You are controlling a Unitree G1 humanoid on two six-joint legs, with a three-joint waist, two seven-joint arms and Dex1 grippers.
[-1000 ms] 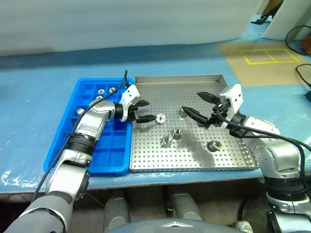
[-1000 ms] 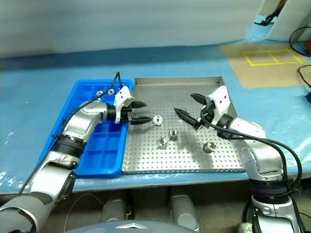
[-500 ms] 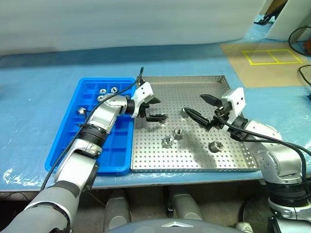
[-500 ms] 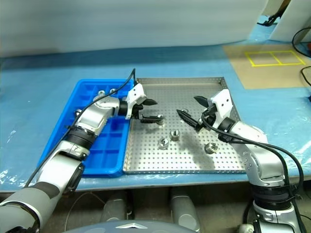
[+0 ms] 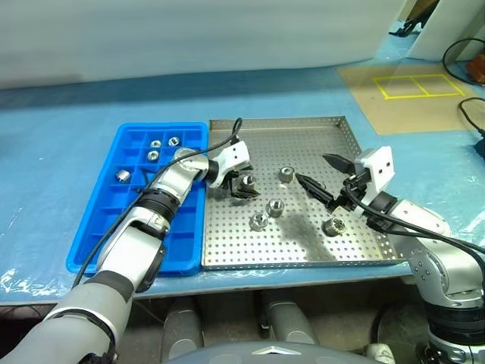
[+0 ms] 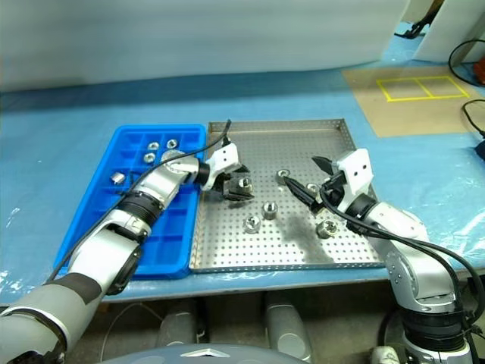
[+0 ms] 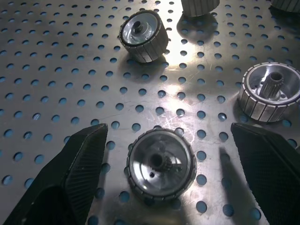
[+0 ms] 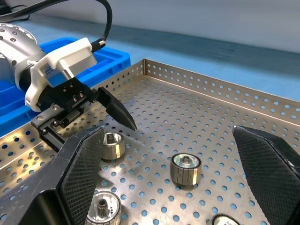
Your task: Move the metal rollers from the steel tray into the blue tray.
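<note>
No readable labels or writing that we can make out on anything.

Left claw [image 5: 244, 185] is released, fingers spread wide, reaching in from the blue tray [image 5: 102, 227] side over the near-left part of the steel tray [image 5: 303, 129]. Forearm lies across the blue tray's right rim, claw pitched down toward the perforated floor. One roller [image 7: 161, 165] sits on the floor right between its two fingers [image 7: 82, 161], not gripped; we see gaps on both sides in the left wrist view.

Two more rollers lie just beyond that claw: one [image 5: 276, 207] and one [image 5: 258, 221], close together. Another roller [image 5: 286, 174] sits between the two claws, farther up the tray.

Right claw [image 5: 327, 179] is released too, fingers wide apart, roughly level, pointing toward the left claw. It hovers above the steel tray's right half, holding nothing. A roller [image 5: 333, 225] lies below and just behind its tips.

Blue tray, behind the left claw: four rollers already in compartments, three [image 5: 154, 143] grouped at the far end, one [image 5: 123, 176] alone nearer the left edge.

Both trays sit side by side, touching, on the blue surface [image 5: 61, 136].
</note>
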